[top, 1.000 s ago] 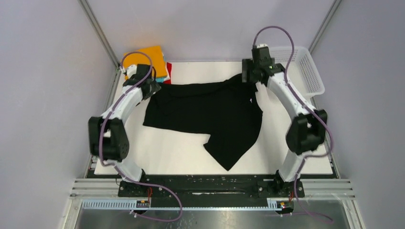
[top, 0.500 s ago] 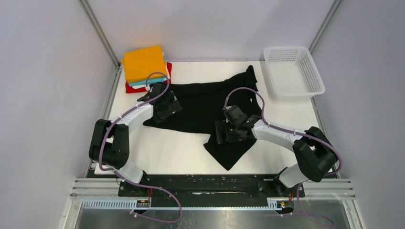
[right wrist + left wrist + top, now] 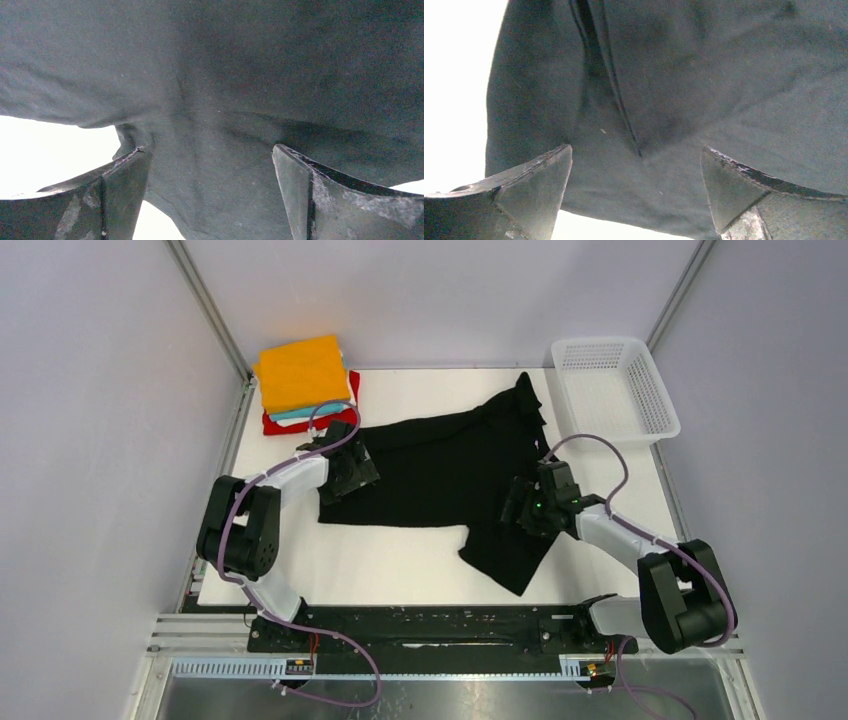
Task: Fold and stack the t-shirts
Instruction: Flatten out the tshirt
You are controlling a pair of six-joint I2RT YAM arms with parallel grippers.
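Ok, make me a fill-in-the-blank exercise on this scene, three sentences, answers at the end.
The top shirt of the folded pile is ____. The white basket stands at the far ____ corner of the table. The left claw and the right claw both hang ____ over the black shirt.
Missing words: orange; right; open.

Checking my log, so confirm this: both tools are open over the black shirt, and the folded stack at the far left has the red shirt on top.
Wrong on one point. The top external view shows the orange shirt on top, the red shirt at the bottom. The rest holds: left tool and right tool are open over the black shirt.
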